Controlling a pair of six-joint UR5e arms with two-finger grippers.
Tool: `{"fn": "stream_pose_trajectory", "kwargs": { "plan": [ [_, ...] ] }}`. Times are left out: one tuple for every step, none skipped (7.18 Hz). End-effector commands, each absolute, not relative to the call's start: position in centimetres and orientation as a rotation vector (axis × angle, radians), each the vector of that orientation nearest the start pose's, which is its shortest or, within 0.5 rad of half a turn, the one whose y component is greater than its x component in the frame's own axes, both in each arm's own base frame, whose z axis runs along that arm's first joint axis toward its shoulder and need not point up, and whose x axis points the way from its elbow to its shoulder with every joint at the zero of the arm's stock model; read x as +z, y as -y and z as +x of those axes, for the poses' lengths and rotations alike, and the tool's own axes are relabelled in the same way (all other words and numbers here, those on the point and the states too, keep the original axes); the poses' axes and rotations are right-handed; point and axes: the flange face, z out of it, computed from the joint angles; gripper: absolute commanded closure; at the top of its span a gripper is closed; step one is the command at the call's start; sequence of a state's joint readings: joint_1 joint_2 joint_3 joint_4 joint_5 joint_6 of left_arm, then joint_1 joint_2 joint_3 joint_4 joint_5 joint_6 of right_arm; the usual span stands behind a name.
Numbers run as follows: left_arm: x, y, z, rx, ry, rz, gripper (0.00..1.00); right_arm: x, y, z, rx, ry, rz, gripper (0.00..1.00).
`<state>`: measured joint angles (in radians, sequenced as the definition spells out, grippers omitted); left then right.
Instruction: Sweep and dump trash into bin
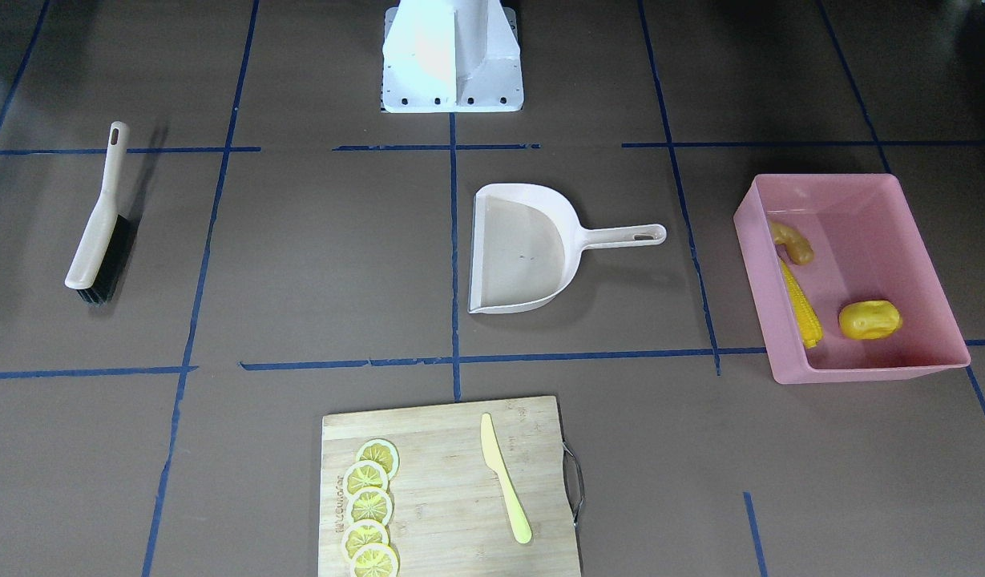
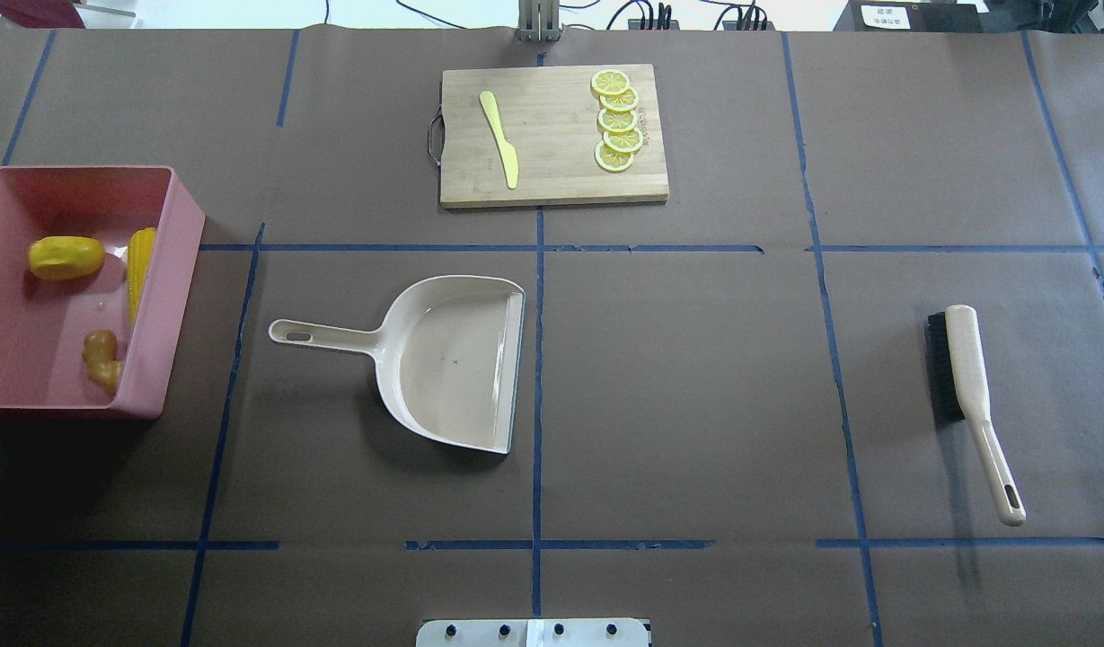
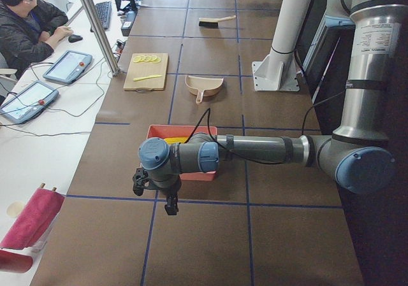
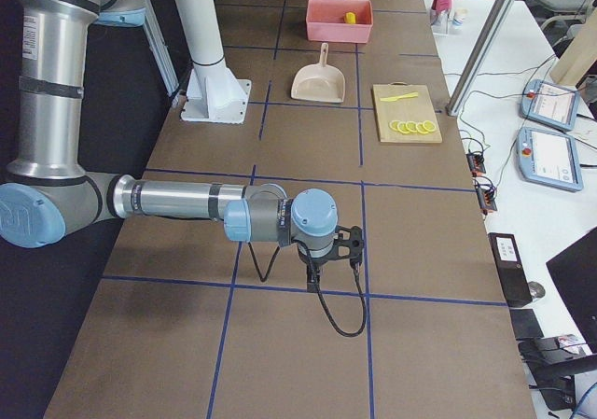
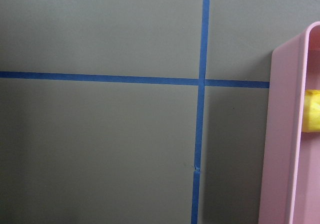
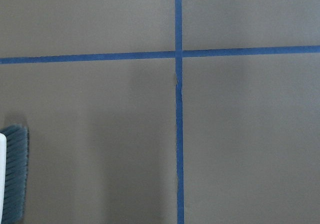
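The pink bin (image 1: 853,370) stands at the table's left end (image 2: 167,296). In it lie the corn cob (image 2: 140,261), the yellow potato lump (image 2: 65,257) and the ginger root (image 2: 102,359). My left gripper (image 3: 169,204) shows only in the exterior left view, hanging beyond the bin's outer side over the table; it is open. My right gripper (image 4: 312,274) shows only in the exterior right view, over the table's right end; it is open too. The left wrist view shows the bin's wall (image 5: 285,134).
A beige dustpan (image 2: 444,359) lies mid-table, handle toward the bin. A brush (image 2: 965,377) lies on the right; its bristles (image 6: 15,174) show in the right wrist view. A cutting board (image 2: 552,171) with lemon slices (image 2: 616,121) and a pale yellow knife (image 2: 500,139) lies at the far edge.
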<state>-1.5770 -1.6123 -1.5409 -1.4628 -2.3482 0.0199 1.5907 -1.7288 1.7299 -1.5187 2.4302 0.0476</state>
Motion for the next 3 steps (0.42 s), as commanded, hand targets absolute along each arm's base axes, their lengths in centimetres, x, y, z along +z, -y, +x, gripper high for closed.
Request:
{"fn": "stream_pose_trajectory", "kwargs": {
  "plan": [
    [66.07,50.39,-6.66,-0.011,-0.777,-0.054,0.00,64.12,42.71,6.72,0.041,0.858,0.041,0.00],
    [66.15,50.43,-6.66,-0.009,-0.777,-0.050,0.00,64.12,42.70,6.78,0.042,0.858,0.041,0.00],
    [66.15,50.43,-6.66,-0.009,-0.777,-0.050,0.00,64.12,42.69,6.85,0.044,0.858,0.042,0.00]
  ]
}}
